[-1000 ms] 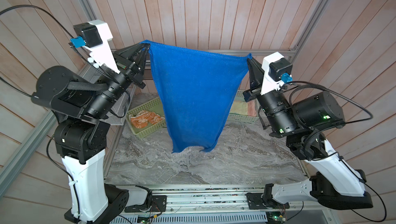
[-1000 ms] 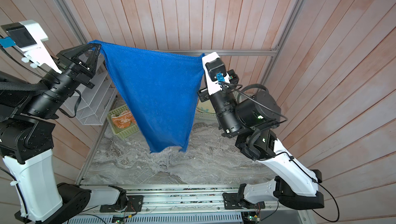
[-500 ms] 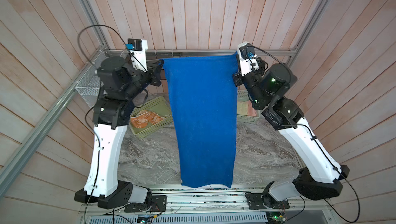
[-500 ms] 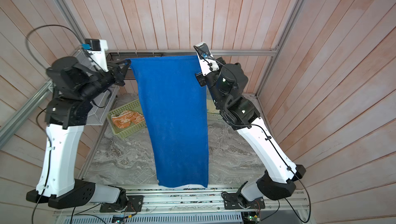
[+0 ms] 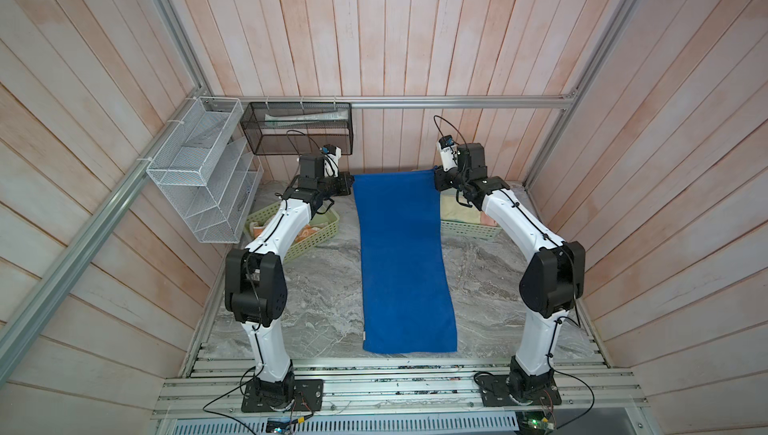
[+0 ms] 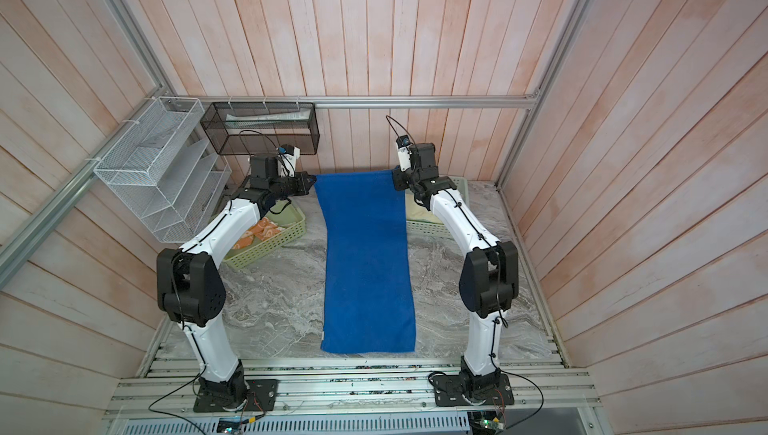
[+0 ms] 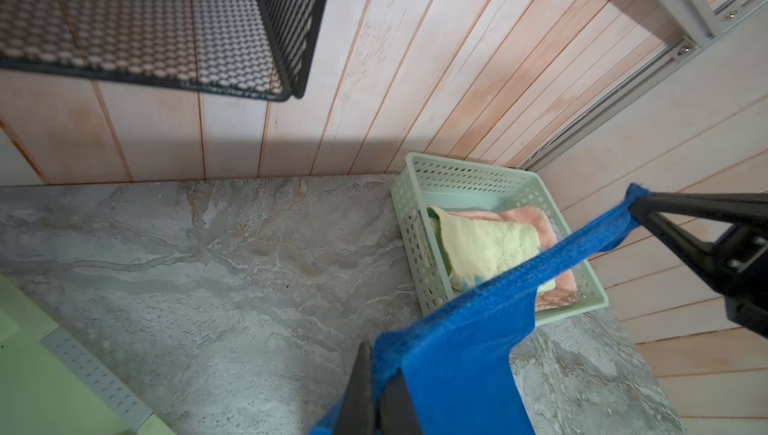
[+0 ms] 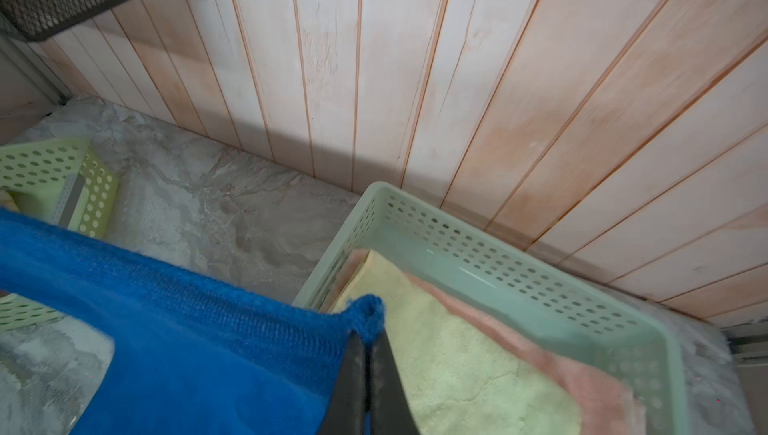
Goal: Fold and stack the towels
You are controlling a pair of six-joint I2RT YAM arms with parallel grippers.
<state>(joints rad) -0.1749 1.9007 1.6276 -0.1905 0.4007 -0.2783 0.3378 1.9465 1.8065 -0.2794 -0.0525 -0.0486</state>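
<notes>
though a pale yellow terry towel [image 7: 482, 246] and a salmon-pink terry towel [image 7: 536, 221] lie folded at two o'clock, left pincer [image 7: 376, 356] and right pincer [image 8: 365, 337] clamp the unfolded royal blue terry towel [image 5: 405, 262] by its twelve-o'clock corners.

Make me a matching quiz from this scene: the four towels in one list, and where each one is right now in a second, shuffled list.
Column one:
1. blue towel
2. pale yellow towel
3. pink towel
4. orange towel

Column two:
A. in the left-side basket
B. far corners pinched by the left gripper and right gripper, the rest stretched out along the table
C. under another towel in the right-side basket
D. on top in the right-side basket

Pairs: 1-B, 2-D, 3-C, 4-A.
</notes>
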